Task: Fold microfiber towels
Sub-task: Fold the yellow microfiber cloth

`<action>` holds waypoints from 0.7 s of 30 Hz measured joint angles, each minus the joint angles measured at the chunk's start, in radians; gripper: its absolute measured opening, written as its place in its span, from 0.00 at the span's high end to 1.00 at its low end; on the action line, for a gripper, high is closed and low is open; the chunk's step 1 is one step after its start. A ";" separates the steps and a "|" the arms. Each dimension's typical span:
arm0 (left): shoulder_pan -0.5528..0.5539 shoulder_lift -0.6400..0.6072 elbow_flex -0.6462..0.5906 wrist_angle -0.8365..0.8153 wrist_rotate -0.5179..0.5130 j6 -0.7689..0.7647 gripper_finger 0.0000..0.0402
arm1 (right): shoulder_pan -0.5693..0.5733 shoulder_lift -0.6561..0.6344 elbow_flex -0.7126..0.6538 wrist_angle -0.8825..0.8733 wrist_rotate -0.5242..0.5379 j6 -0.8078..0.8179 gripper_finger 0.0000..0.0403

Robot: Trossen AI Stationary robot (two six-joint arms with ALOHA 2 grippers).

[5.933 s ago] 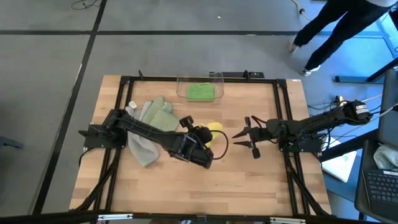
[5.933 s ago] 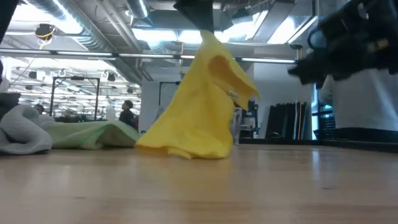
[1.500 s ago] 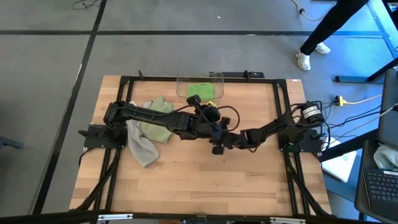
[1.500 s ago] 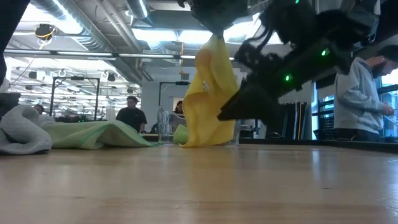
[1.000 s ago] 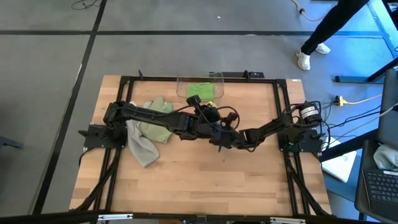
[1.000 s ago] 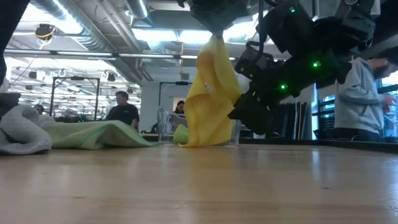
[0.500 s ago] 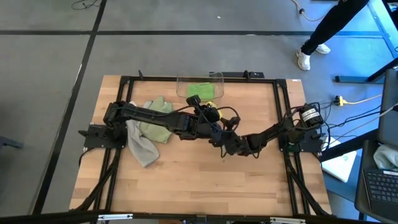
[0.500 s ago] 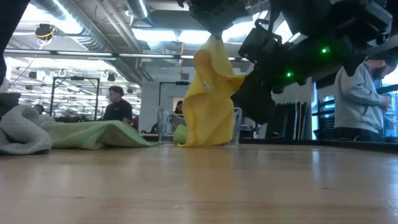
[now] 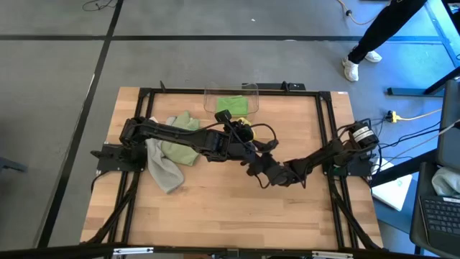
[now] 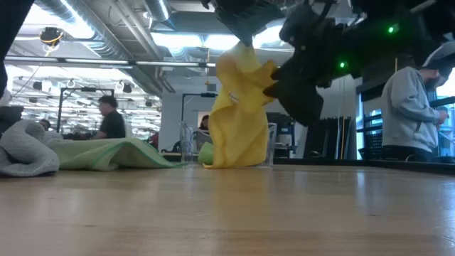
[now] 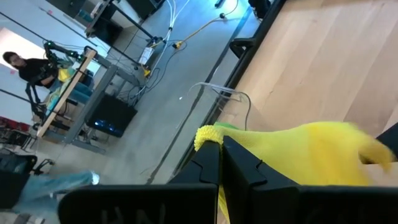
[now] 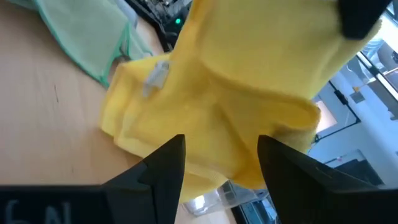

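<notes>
My left pincer (image 11: 219,163) pinches the yellow towel (image 10: 242,114) aloft; my spread right pincer (image 12: 214,158), probably just short, could close on a bunched fold and miss the corner.

You see two black arms (image 9: 180,137) with looping black cables (image 9: 267,132) and small green lights (image 10: 389,30).

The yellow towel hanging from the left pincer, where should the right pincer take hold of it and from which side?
Probably the free lower corner of the yellow towel, coming in level from the right arm's side. The left pincer pinches its top, so it hangs bunched with the bottom resting on the table. The open right pincer already faces the draped folds.
</notes>
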 joint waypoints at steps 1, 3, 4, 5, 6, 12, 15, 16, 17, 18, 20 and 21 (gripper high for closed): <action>0.000 0.000 0.000 0.000 0.000 -0.001 1.00 | 0.003 -0.007 0.000 -0.001 0.000 -0.001 0.49; 0.000 0.000 0.000 0.000 0.001 -0.001 1.00 | 0.004 -0.013 0.000 -0.001 -0.001 -0.002 0.49; 0.000 0.000 0.000 0.000 0.001 -0.001 1.00 | 0.004 -0.014 0.000 -0.002 -0.001 -0.007 0.49; 0.000 0.000 0.000 0.000 0.001 -0.001 1.00 | 0.004 -0.014 0.000 -0.003 -0.003 -0.013 0.49; 0.000 0.000 0.000 0.000 0.001 -0.001 1.00 | 0.004 -0.014 0.000 -0.006 -0.003 -0.015 0.49; 0.000 0.000 0.000 0.000 0.001 -0.001 1.00 | 0.004 -0.014 0.000 -0.013 -0.003 -0.029 0.49; 0.000 0.000 0.000 -0.001 0.002 0.000 1.00 | 0.004 -0.014 0.000 -0.012 -0.003 -0.036 0.49; 0.000 0.000 0.000 -0.003 0.002 0.000 1.00 | 0.006 -0.014 0.000 -0.012 -0.002 -0.047 0.49; 0.000 0.000 0.000 -0.004 0.003 0.000 1.00 | 0.008 -0.014 0.000 -0.012 0.003 -0.052 0.49; 0.000 0.000 0.000 -0.005 0.003 0.000 1.00 | 0.010 -0.014 0.000 -0.012 0.008 -0.055 0.49; 0.000 0.000 0.000 -0.007 0.003 0.000 1.00 | 0.011 -0.014 0.000 -0.012 0.010 -0.058 0.49; 0.000 0.000 0.000 -0.007 0.004 0.000 1.00 | 0.011 -0.014 0.000 -0.012 0.010 -0.059 0.49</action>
